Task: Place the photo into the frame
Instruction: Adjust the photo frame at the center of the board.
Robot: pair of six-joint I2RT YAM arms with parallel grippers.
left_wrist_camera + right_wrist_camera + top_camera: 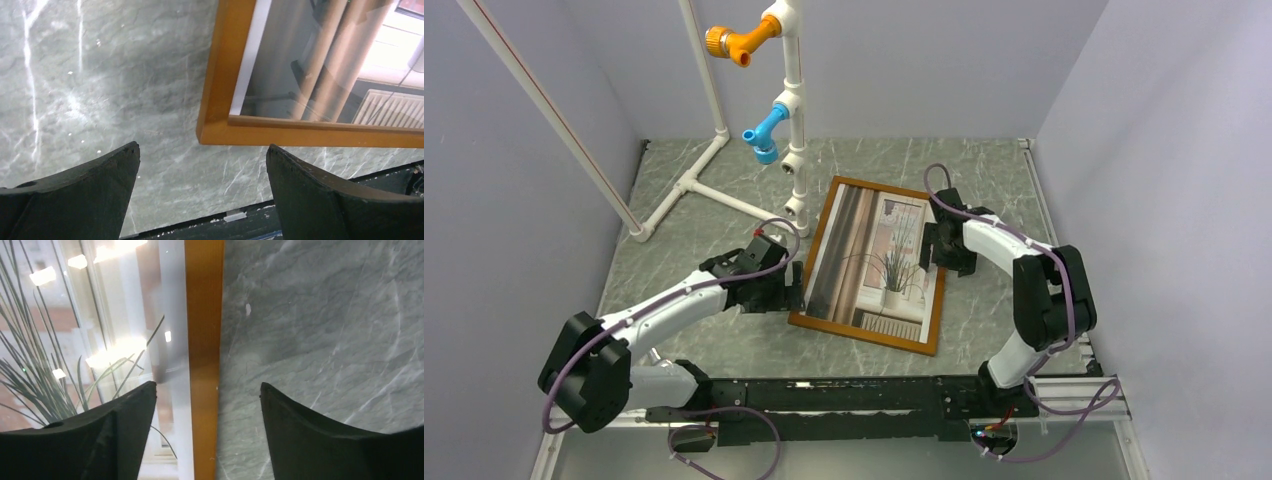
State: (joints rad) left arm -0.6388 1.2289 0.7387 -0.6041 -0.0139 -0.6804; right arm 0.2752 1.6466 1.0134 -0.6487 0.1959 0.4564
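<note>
The left fingers [90,187] stand spread wide and empty above the marbled worktop [100,75], just beside the near left corner of the frame [220,65]. The right fingers [110,432] are spread too, gripping nothing. They straddle the frame's right rail, one over the picture and one over bare worktop. The photo [879,262] lies face up within the frame's border, flat on the worktop between the two arms.

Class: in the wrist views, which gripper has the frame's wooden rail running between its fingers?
The right gripper: a rail of the frame passes between its open fingers. The left gripper flanks only marble table, the frame's corner just ahead.
</note>
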